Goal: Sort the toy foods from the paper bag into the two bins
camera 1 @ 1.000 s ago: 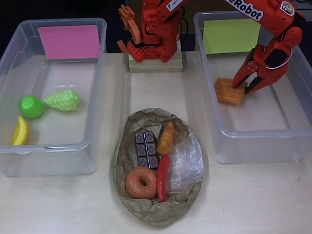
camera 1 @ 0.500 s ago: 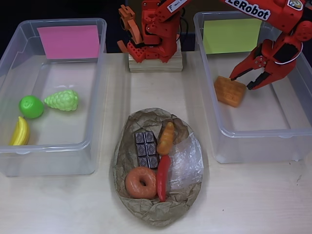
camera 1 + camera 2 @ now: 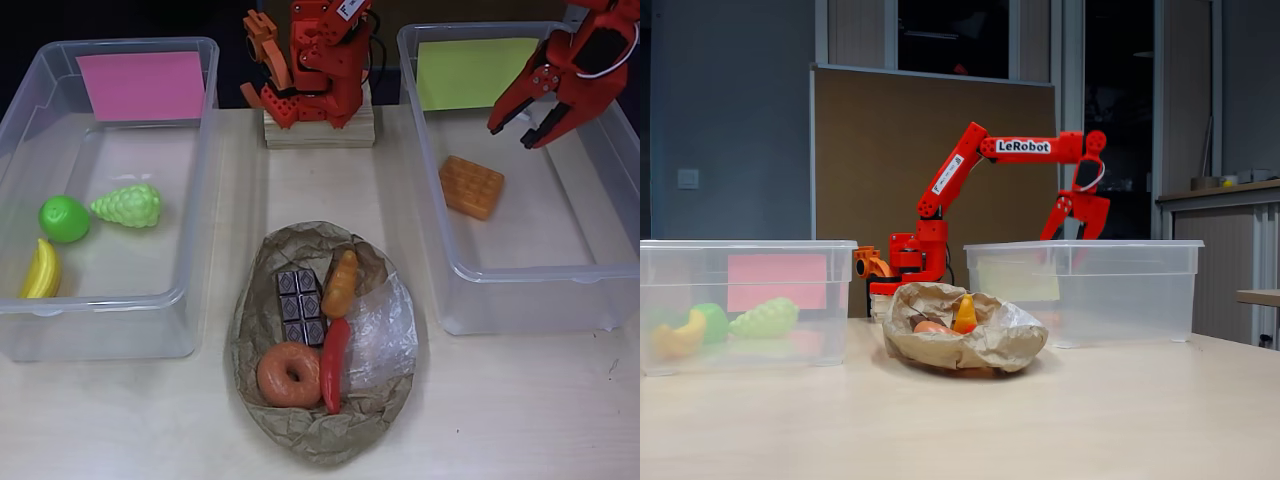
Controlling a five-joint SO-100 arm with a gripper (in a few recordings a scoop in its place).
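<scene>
Overhead view: claw (image 3: 522, 128) hangs over the far part of the right bin (image 3: 520, 285), the one with the yellow-green label (image 3: 470, 72), fingers partly open, gripping nothing. Orange waffle (image 3: 472, 186) lies flat on that bin's floor, nearer and to the left of the claw, clearly apart from both fingertips. In the fixed view the claw's fingertips hang just below the bin's rim (image 3: 1085, 245), down inside it. Left bin (image 3: 100, 330) carries the pink label (image 3: 142, 85) and holds three pieces at its left-near side: green apple (image 3: 64, 218), light-green grapes (image 3: 128, 204) just right of the apple, yellow banana (image 3: 41, 270) nearer, against the left wall. Paper bag (image 3: 300, 430) lies on the desk (image 3: 520, 410) between the two bins, toward the near edge, open side up. Inside it: chocolate bar (image 3: 300, 305) at left, croissant (image 3: 341, 282) just to its right, red chili (image 3: 335, 365) nearer than the croissant, donut (image 3: 289, 373) touching the chili's left side. Clear tape patch (image 3: 385, 335) shines on the bag's right side. Arm base (image 3: 315, 70) stands on a wooden block (image 3: 320, 133) at the far middle of the desk
</scene>
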